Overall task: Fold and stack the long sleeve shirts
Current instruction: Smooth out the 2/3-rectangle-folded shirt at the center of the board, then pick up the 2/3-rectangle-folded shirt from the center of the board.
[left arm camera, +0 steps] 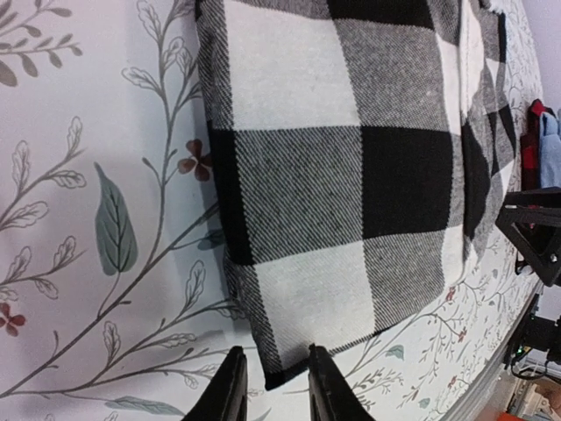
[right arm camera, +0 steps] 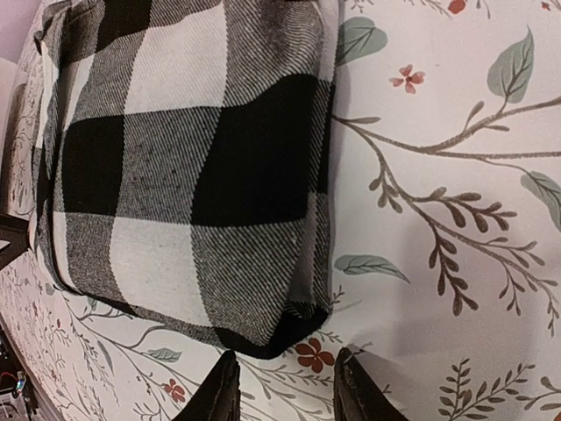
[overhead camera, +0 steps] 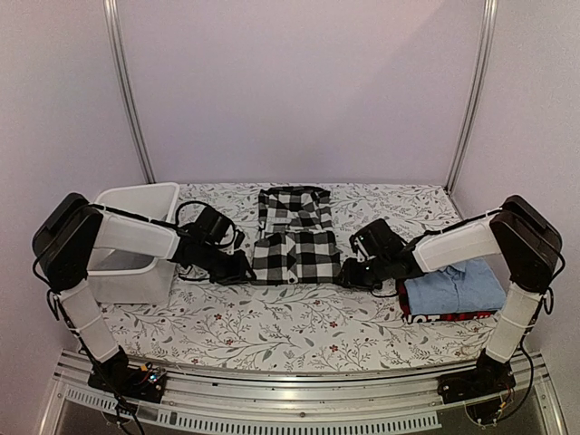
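From above, both arms reach inward from the near edge, forearms low over the floral table (overhead camera: 272, 331). The left gripper (overhead camera: 239, 268) sits at the near left corner of the checked shirt (overhead camera: 294, 237). The right gripper (overhead camera: 350, 273) sits at its near right corner. That shirt lies folded in the middle of the table. The white tub (overhead camera: 136, 237) stands far left. The light blue shirt (overhead camera: 455, 285) rests on the red-and-black shirt (overhead camera: 444, 317) at the near right.

In the left wrist view, the two fingers (left arm camera: 230, 390) point down at the table and straddle the tip of the checked shirt's corner. They stand narrowly apart. One finger touches the cloth edge, with a sliver of table beside the other, so I cannot tell whether they pinch it.

In the right wrist view, the fingers (right arm camera: 219, 390) stand spread, with bare table between them. The shirt's black corner lies just beyond their tips, untouched.
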Available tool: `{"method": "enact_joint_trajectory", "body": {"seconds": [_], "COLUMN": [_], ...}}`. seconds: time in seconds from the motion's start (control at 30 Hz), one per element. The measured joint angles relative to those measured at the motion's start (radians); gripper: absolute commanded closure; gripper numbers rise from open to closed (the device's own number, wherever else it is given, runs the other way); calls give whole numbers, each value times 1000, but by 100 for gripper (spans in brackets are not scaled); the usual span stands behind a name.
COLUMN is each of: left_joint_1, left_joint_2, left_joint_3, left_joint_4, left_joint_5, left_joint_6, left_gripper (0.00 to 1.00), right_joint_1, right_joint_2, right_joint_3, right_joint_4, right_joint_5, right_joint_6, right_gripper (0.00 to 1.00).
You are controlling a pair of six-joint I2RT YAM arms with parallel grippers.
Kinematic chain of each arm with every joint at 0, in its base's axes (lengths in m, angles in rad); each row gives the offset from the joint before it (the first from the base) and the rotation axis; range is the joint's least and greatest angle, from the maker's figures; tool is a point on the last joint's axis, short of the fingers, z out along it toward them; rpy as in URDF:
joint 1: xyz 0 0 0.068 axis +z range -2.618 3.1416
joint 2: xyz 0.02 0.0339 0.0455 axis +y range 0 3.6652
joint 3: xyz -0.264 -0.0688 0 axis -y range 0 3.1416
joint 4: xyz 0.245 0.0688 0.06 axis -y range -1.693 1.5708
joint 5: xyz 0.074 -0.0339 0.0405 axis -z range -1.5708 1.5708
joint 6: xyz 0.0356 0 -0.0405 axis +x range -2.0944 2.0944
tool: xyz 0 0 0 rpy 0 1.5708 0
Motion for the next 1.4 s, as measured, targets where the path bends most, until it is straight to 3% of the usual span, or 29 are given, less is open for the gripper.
{"method": "enact_joint_trajectory", "body": {"seconds": [0.33,0.5,0.6,0.77,1.07,1.4], "left_joint_1": [-2,-10,-11,-13,-53,-192], "left_joint_2": [38,52,60,68,-38,-285], "left_joint_3": [0,1,7,10,-38,-195], "left_joint_4": [39,42,49,47,-16,-146], "left_joint_5": [6,11,17,27,39,23], "left_joint_6": [-8,-13,-19,-23,-19,-68], "left_gripper": [75,76,86,100,100,100], "right_joint_1": [0,0,0,1,47,264], "right_joint_2": [65,74,82,83,-71,-270], "right_joint_3": [71,74,74,73,-80,-245], "right_joint_4": [8,18,22,23,34,1], "right_joint_5": [7,7,6,5,-13,23], "right_joint_6": [-41,-52,-56,-55,-9,158], "right_gripper": [74,92,100,100,100,100]}}
